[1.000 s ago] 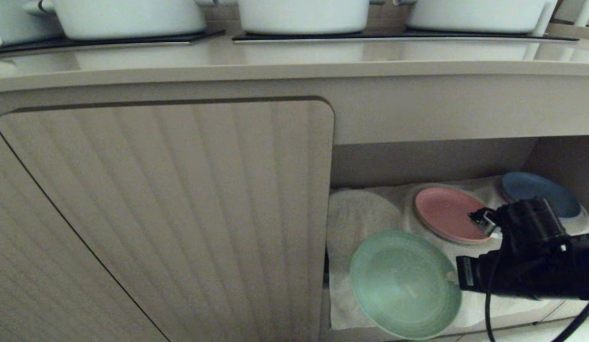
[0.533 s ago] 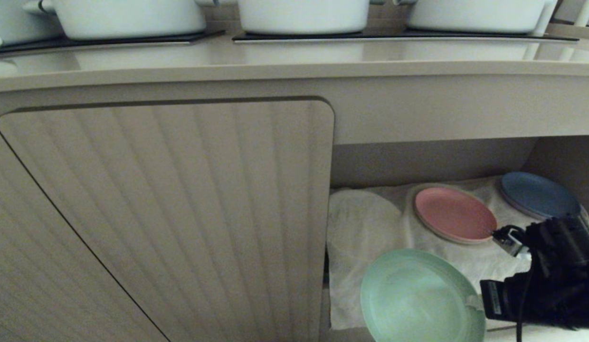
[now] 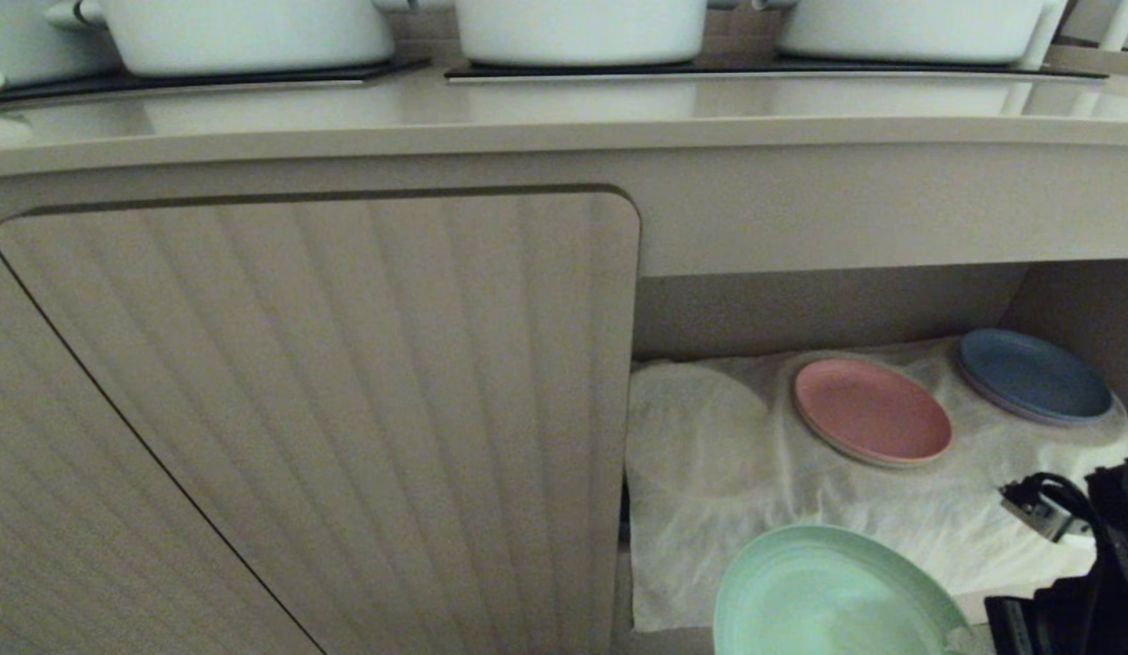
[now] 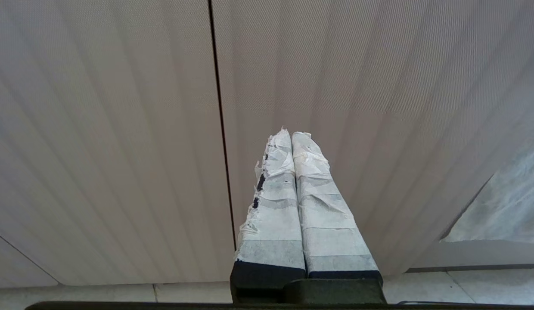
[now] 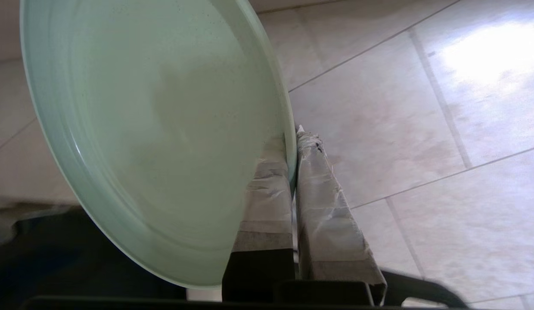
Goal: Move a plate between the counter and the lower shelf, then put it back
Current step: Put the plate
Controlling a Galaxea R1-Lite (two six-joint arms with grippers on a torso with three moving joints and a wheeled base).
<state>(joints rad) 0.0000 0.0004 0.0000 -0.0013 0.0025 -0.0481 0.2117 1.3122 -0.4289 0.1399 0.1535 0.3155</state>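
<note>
From my head cam: mint-green plate at 5 o'clock, out past the front edge of the white cloth on the lower shelf, my right arm just beside it at 4 o'clock. Pink plate and blue plate sit on the cloth at 3 o'clock. White pots stand on the counter at 12, ribbed cabinet door shut at 9.

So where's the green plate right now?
The green plate is low in the head view, just in front of the lower shelf, pinched by its rim in the right gripper, nearer than the pink plate.
</note>
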